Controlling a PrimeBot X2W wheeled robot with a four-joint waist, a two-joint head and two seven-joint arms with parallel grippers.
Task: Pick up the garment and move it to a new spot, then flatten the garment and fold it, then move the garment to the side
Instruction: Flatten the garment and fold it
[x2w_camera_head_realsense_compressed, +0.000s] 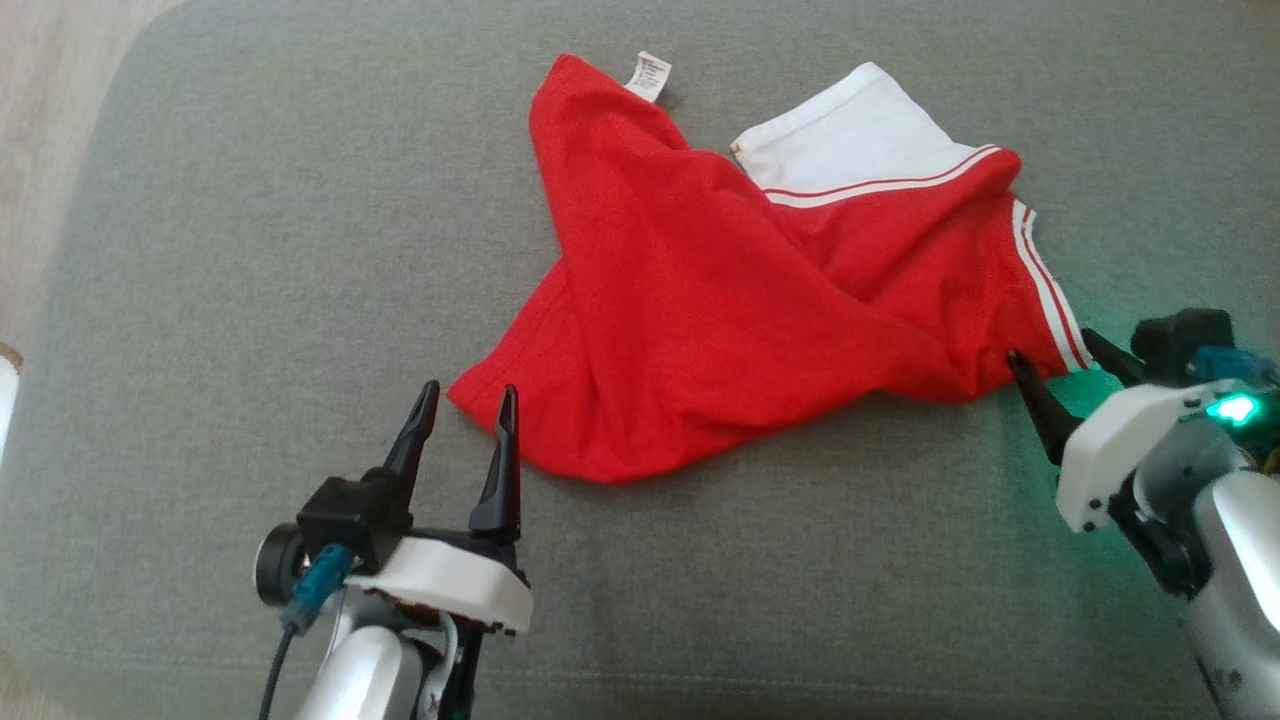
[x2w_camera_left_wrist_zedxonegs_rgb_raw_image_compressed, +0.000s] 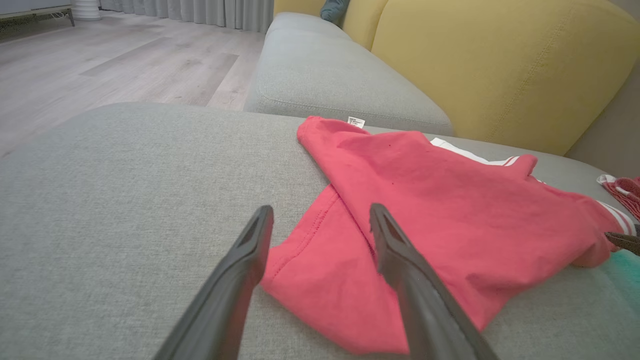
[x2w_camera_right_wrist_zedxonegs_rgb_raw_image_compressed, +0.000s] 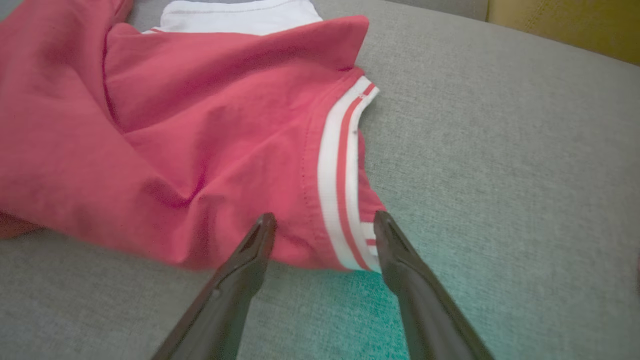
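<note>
Garment, red with white striped trim and a white panel, lay crumpled mid grey sofa cushion. Left pincer was spread wide, tips at the near hem corner, gripping nothing. Right pincer was spread wide too, tips flanking the striped edge, not clamped. White label at far edge; print too small to read.

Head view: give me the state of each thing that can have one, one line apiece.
garment: crumpled, unfolded, lying on the grey cushion, not lifted.
left gripper: open, fingers either side of the garment's near left corner.
right gripper: open, fingers either side of the garment's striped hem.
status light on the right wrist: lit green.
</note>
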